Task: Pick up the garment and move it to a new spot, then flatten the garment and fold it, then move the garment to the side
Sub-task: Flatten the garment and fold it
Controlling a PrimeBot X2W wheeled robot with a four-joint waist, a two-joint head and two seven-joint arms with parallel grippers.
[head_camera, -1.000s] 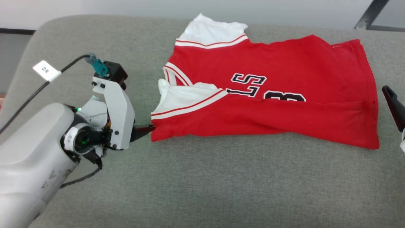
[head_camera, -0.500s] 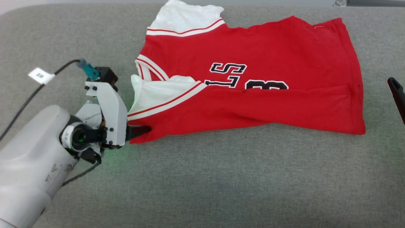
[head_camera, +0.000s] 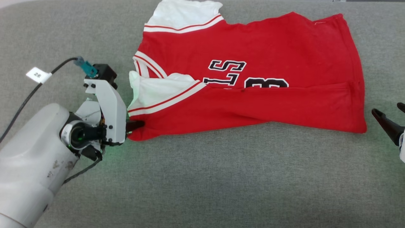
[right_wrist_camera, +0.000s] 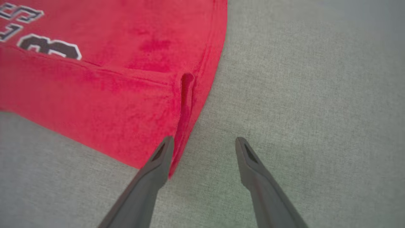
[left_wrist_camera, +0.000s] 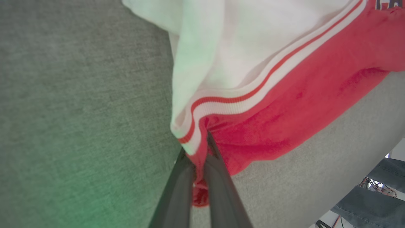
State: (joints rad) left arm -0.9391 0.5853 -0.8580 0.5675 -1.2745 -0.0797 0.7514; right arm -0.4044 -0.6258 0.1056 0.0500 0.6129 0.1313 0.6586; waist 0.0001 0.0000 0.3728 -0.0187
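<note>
Pinches with left gripper [head_camera: 137,124] the eight-o'clock corner of the red white-sleeved jersey shirt [head_camera: 253,101] lying toward twelve o'clock on the grey fabric cushion [head_camera: 202,180]. Holds right gripper [right_wrist_camera: 205,140] spread at its four-o'clock corner.

Grey-green woven fabric covers the bench [head_camera: 202,183], evenly lit, with a faint green glow [head_camera: 117,155] on the weave at its left. Left wrist view: past the bench's edge, a tangle of orange cables [left_wrist_camera: 378,186] against a bright patch.

One garment [head_camera: 253,104], one left tool [head_camera: 139,124], one right tool [right_wrist_camera: 204,139], one cushion [head_camera: 221,177]
</note>
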